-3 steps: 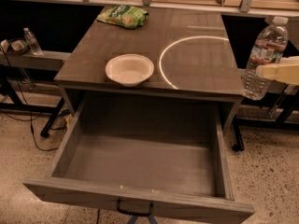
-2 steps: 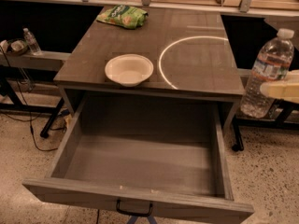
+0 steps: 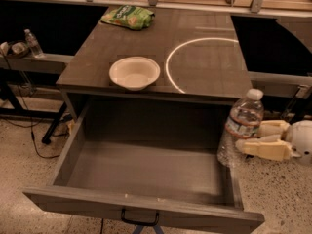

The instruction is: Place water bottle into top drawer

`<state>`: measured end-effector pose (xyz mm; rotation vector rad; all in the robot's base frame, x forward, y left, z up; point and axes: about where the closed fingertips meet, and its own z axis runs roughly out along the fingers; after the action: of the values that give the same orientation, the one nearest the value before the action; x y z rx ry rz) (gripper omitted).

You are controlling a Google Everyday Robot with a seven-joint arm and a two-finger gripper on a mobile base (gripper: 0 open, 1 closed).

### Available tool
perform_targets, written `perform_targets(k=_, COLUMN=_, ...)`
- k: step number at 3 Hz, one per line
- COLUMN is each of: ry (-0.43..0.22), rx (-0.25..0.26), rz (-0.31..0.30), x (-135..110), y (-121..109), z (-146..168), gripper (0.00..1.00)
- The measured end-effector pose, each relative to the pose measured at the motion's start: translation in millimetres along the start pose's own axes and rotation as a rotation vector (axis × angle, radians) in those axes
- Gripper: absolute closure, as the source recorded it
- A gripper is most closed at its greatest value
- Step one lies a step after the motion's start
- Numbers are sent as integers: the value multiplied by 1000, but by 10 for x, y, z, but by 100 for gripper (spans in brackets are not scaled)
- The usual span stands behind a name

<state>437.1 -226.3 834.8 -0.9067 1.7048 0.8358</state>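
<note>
The water bottle, clear ribbed plastic with a white cap and a red, white and blue label band, is upright over the right wall of the open top drawer. My gripper reaches in from the right, its pale fingers closed on the bottle's lower half. The drawer is pulled fully out, empty inside, with its black handle at the front centre.
A white bowl sits on the grey table near its front edge. A green snack bag lies at the back. A bright ring of light is on the right half. A small clear bottle stands on a shelf at left.
The gripper has lowered the water bottle and moved it leftward, from beside the tabletop's right edge down to the drawer's right wall.
</note>
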Motion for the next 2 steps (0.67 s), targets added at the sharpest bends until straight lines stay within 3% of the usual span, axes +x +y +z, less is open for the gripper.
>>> perform_targets(k=1, ry=2, rx=0, rz=6, x=-36, y=-9, z=-22, gripper=100)
perform_targets(k=2, ry=-28, rx=-25, rz=-30, x=-22, y=31, z=75, gripper=100)
